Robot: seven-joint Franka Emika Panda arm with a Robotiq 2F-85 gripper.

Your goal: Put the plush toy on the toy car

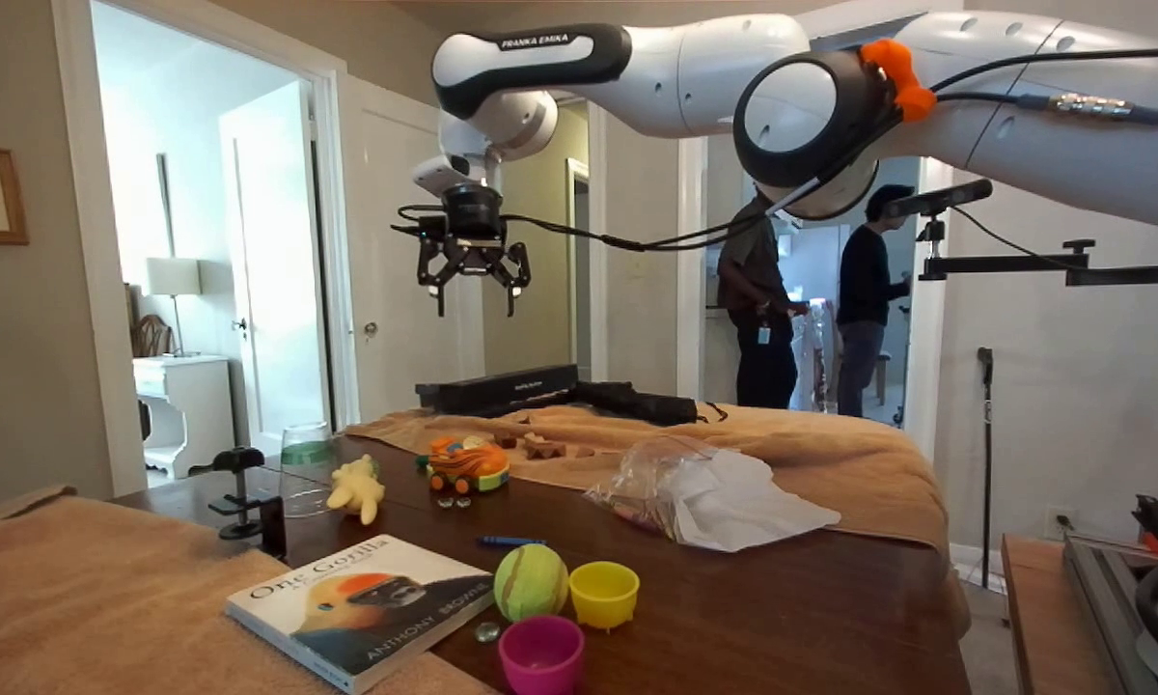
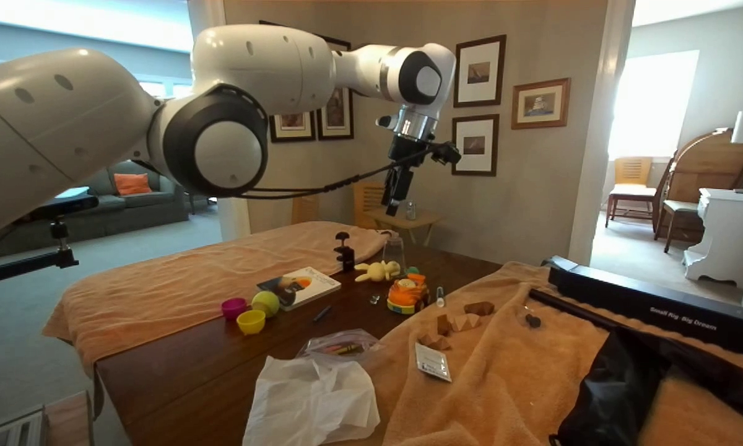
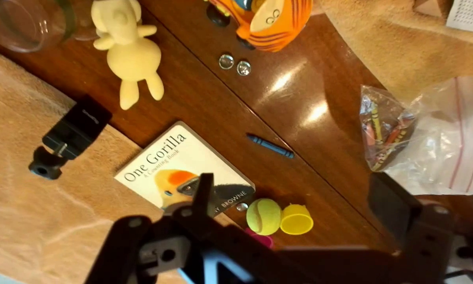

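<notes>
The pale yellow plush toy (image 1: 357, 489) lies on the dark table beside a clear jar; it also shows in an exterior view (image 2: 378, 271) and at the upper left of the wrist view (image 3: 134, 59). The orange tiger-striped toy car (image 1: 468, 466) stands a short way from it, also in an exterior view (image 2: 407, 294). The wrist view shows the car (image 3: 280, 25) cut off by the top edge. Nothing shows on the car from the plush toy. My gripper (image 1: 476, 301) is open and empty, high above the table, pointing down; its fingers spread wide in the wrist view (image 3: 293, 189).
The clear jar (image 1: 306, 468) and a black clamp (image 1: 241, 492) stand close to the plush toy. A book (image 1: 362, 613), tennis ball (image 1: 531, 582), yellow cup (image 1: 605, 594), magenta cup (image 1: 541, 656) and blue crayon (image 1: 511, 542) lie nearer. A plastic bag (image 2: 312, 396) lies by the towel.
</notes>
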